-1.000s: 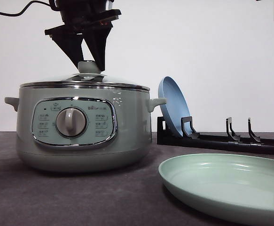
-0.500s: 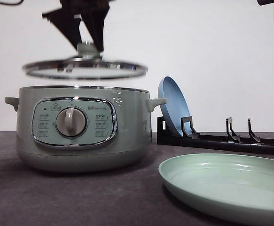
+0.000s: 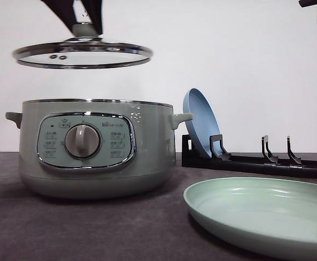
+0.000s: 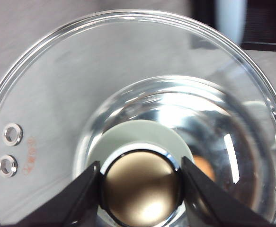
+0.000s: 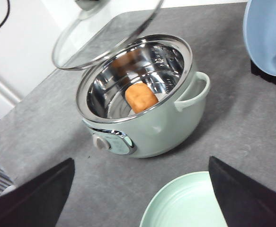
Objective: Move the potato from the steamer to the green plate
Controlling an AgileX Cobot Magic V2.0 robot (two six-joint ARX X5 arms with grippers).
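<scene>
Glass lid (image 3: 82, 55) has risen higher, left gripper (image 4: 140, 187) clamped on its knob (image 4: 141, 190); potato (image 5: 141, 97) lies in steamer (image 3: 95, 147) below; right gripper (image 5: 140, 196) spread wide.

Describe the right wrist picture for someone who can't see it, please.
An orange-brown potato lies inside an open sage-green steamer on a grey table, its glass lid held tilted above. The green plate sits near the open right gripper.

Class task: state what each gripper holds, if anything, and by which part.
The left gripper holds the glass lid by its knob. The right gripper is open and holds nothing.
</scene>
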